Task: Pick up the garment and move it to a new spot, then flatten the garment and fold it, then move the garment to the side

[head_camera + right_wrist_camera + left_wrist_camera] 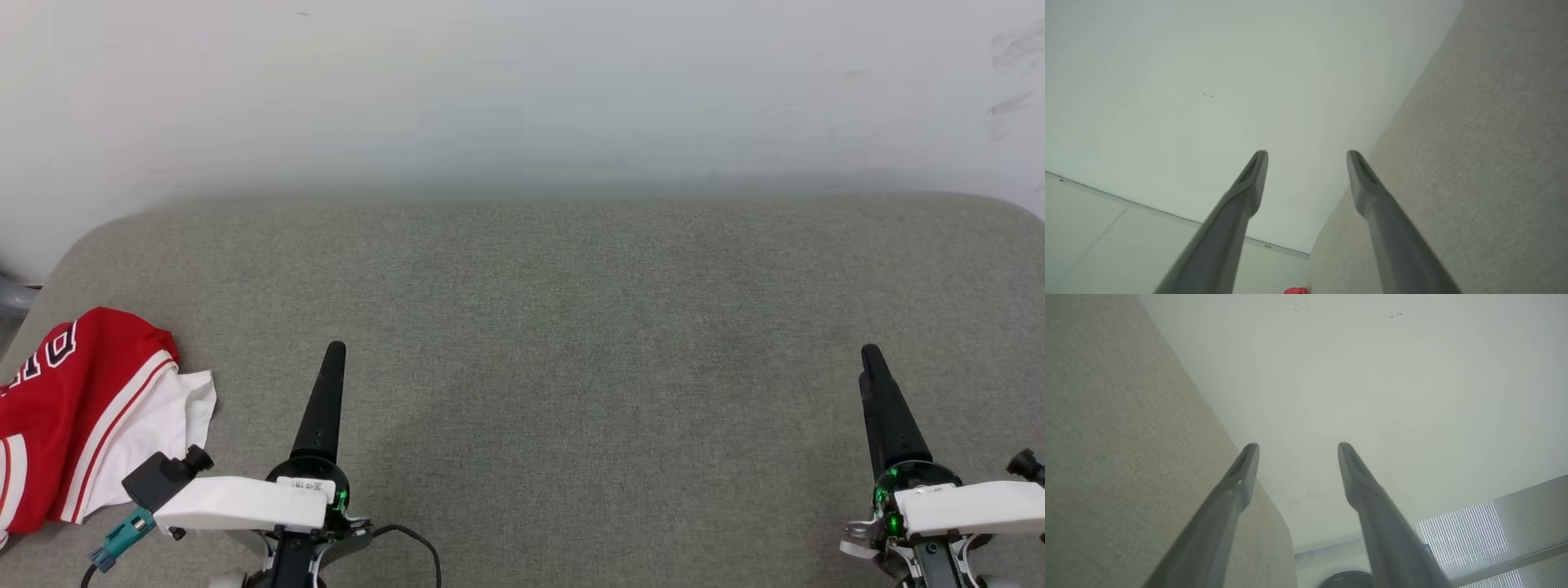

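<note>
Ahead, open worktop [571, 327] runs to the wall [522, 82], both my jaws spread apart, the shirt [73, 416] crumpled at its left edge beside my left jaws.

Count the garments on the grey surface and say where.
1. The garment lies at the near left corner of the grey surface, partly cut off by the frame; more may be hidden there.

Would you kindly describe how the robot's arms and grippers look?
Left gripper and right gripper: long tapering dark fingers on round black bases lit green. White casings behind; the left has a small label, teal plug and black cable.
</note>
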